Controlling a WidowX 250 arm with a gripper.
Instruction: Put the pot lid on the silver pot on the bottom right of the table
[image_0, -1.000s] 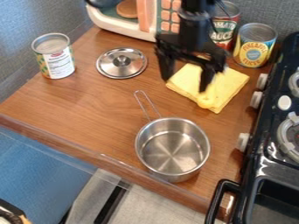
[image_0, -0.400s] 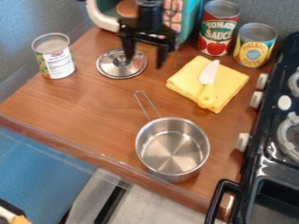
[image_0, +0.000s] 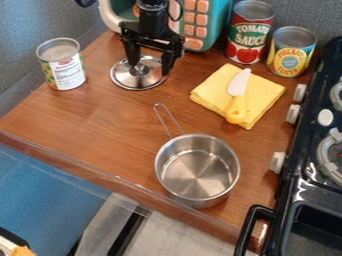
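Pot lid, upper L of ctr., lies flat on the table: prob. light, stiff, thin metal w/ a slick rim; best grip pt. = its ctr. knob, pinched from both sides. Gripper, over the knob & R half: fingers spread apart, nothing held; contact w/ metal can't be told. Silver pot, lower R, stands upright, uncovered; prob. light, may slide if bumped.
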